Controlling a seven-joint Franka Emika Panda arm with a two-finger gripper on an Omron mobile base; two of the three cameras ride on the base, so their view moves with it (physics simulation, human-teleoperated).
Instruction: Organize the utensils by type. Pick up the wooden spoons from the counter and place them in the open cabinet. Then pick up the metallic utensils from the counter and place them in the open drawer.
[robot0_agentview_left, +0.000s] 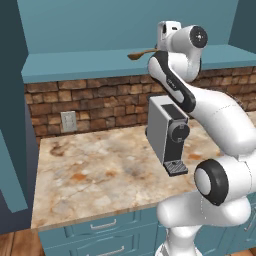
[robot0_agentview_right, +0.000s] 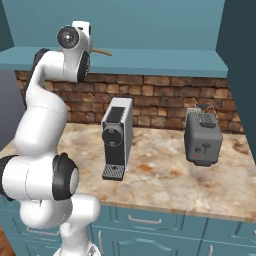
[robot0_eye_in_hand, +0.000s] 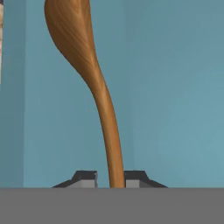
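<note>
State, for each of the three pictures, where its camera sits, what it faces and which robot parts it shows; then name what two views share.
Left base view: behind the arm's left, facing the counter and cabinet; arm rises lower right.
Right base view: behind its right, facing the same counter, toaster; arm lower left.
Hand view: on the hand, looking along the gripper, shut on a wooden spoon.
Shared: both base views show the coffee machine and spoon.
</note>
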